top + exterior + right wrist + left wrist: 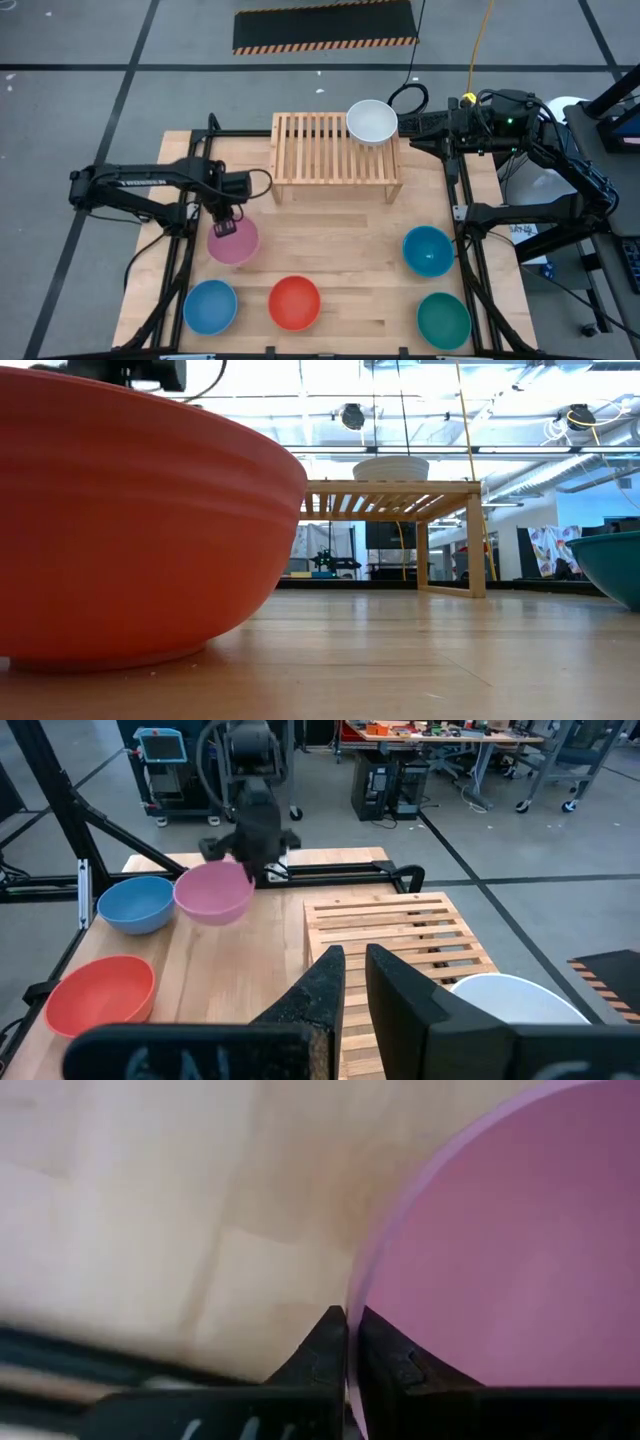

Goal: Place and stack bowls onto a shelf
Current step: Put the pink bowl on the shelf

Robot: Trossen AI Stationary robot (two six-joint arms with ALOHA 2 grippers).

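Pink bowl (233, 241): lifted off the surface (340, 245), left of centre, in front of the shelf (335, 155); rim pinched by left gripper (224, 226).
Left gripper: closed on the pink bowl's rim, one finger inside, one outside; left wrist view shows the thin wall between them.
Right gripper (355, 965): narrow gap, holding nothing, hanging over the shelf's right end near the white bowl (372, 122).
White bowl: on the shelf's slats, back right corner; only bowl up there.
Other bowls: blue (210, 306), red (294, 302), teal (428, 250), green (443, 319), all on the surface, apart.
Risk 1: thin one-sided rim grip, so the bowl may swing or slip out on the lift.
Risk 2: tilted bowl could clip the shelf's front edge going over.
Risk 3: stacking on the white bowl off-centre could push it off the back corner.
View gap, left wrist: shows the grip itself; high view only shows the gripper over the rim.
View gap, right wrist: shows the pink bowl looking raised or tilted; cannot confirm from above.
View gap, low: red bowl blocks most; the pink bowl is hidden.
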